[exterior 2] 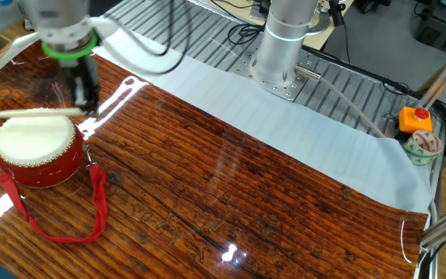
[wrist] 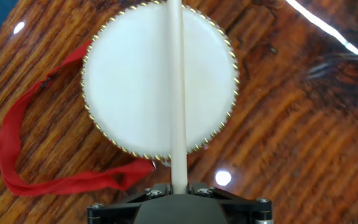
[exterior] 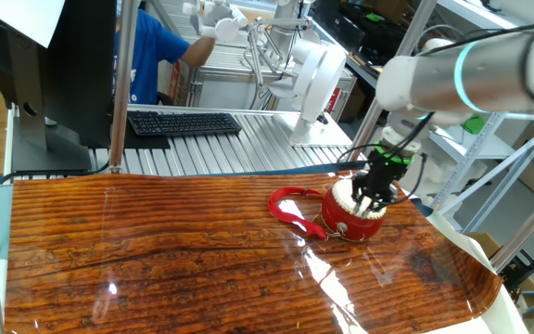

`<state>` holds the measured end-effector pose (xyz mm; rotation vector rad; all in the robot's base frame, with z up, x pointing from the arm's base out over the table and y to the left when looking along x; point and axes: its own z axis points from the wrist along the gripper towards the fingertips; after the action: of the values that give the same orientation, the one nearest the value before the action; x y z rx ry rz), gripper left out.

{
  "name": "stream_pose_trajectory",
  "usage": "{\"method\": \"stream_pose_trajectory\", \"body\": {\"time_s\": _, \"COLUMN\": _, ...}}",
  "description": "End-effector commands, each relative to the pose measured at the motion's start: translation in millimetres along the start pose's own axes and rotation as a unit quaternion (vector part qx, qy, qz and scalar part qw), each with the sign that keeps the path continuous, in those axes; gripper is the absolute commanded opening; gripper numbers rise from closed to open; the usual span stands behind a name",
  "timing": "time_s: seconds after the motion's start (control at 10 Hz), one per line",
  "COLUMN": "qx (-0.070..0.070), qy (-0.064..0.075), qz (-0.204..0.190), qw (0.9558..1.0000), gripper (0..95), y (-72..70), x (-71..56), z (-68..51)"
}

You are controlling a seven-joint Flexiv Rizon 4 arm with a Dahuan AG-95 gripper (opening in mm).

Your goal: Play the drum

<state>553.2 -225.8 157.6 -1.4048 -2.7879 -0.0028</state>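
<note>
End effector gripping drumstick above drum

Place: a robotics lab.
Bench: a wood-grain table is framed by aluminium profile posts.
Equipment: a keyboard, monitor, cables and an emergency-stop button are seen.
Storage: metal shelving is seen behind.
</note>
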Motion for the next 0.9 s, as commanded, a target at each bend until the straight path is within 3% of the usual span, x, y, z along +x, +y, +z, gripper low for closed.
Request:
{"method": "stream_pose_trajectory", "body": {"time_s": 0.1, "qx": 0.007, "qy": 0.013, "qz": -0.021, "qw": 0.9997, "gripper": 0.0, "y": -10.7, "x": 1.5, "z": -14.0}}
{"method": "stream_pose_trajectory", "body": {"time_s": 0.4, "qx": 0.014, "qy": 0.033, "qz": -0.031, "qw": 0.9989, "gripper": 0.0, "y": -16.6, "x": 0.1, "z": -19.4}}
{"method": "stream_pose_trajectory", "body": {"time_s": 0.6, "qx": 0.029, "qy": 0.080, "qz": -0.045, "qw": 0.9953, "gripper": 0.0, "y": -21.7, "x": -0.7, "z": -22.1}}
{"method": "stream_pose_trajectory", "body": {"time_s": 0.9, "qx": 0.034, "qy": 0.106, "qz": -0.046, "qw": 0.9928, "gripper": 0.0, "y": -25.7, "x": -1.2, "z": -23.9}}
